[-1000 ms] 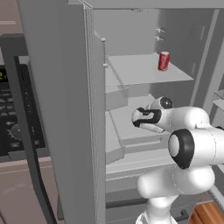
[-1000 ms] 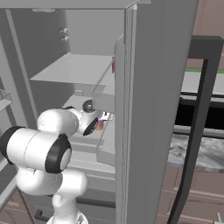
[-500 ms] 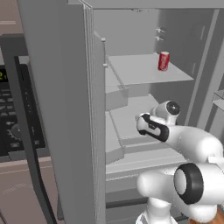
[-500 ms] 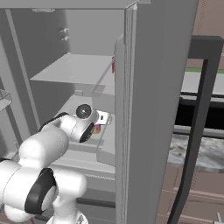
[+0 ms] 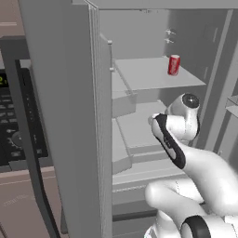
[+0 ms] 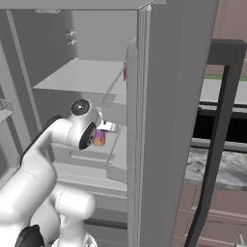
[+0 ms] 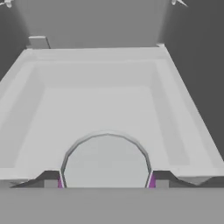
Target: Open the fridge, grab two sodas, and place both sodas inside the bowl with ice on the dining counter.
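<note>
Hand view shows the hand (image 7: 106,186) closed on the purple can (image 7: 106,162), its fingertips (image 7: 50,179) flanking the pale top, above a fridge (image 5: 69,116) shelf (image 7: 100,105), while the left base view shows the red can (image 5: 174,64) higher up; rigid, light and probably slick, either can suits a mid-body grip.

Light is flat and even, with no visible source. The fridge (image 5: 139,93) interior renders pale grey, darkening toward its back wall and side walls. Soft shading sits under its shelves; there is no glare. All pictures look coarse and slightly blurred, and edges inside the fridge seem somewhat jagged. No edge distortion is apparent.
</note>
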Motion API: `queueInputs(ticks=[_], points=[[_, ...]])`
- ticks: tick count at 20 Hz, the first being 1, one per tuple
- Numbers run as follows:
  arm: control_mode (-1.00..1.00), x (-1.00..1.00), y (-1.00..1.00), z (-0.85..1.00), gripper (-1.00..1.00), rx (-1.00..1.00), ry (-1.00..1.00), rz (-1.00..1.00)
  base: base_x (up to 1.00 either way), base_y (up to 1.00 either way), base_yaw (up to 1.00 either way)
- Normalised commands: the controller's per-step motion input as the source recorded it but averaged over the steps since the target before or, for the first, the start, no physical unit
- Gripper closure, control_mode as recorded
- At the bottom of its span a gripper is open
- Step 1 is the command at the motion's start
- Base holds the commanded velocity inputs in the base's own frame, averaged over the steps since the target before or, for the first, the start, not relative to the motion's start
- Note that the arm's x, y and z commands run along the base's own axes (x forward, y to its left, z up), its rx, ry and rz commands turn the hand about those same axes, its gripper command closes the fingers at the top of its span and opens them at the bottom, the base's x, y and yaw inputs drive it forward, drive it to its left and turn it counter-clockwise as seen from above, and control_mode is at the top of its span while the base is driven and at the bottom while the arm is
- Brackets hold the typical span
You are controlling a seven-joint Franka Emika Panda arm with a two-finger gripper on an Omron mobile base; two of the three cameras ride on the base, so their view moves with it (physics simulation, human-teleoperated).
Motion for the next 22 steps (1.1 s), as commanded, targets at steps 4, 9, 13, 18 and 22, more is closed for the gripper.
queueInputs(ticks=[4, 9, 13, 18, 22], points=[[-1.00, -0.68, 0.00, 0.33, 1.00, 0.00, 0.10, -0.03, 0.00, 0.00, 0.00], [-1.00, -0.64, 0.00, 0.28, 1.00, 0.00, 0.04, -0.04, 0.00, 0.00, 0.00], [-1.00, -0.67, 0.00, 0.30, 1.00, 0.00, 0.05, -0.03, 0.00, 0.00, 0.00], [-1.00, -0.66, 0.00, 0.38, 1.00, 0.00, 0.07, -0.02, 0.00, 0.00, 0.00], [-1.00, -0.64, 0.00, 0.42, 1.00, 0.00, 0.08, -0.01, 0.00, 0.00, 0.00]])
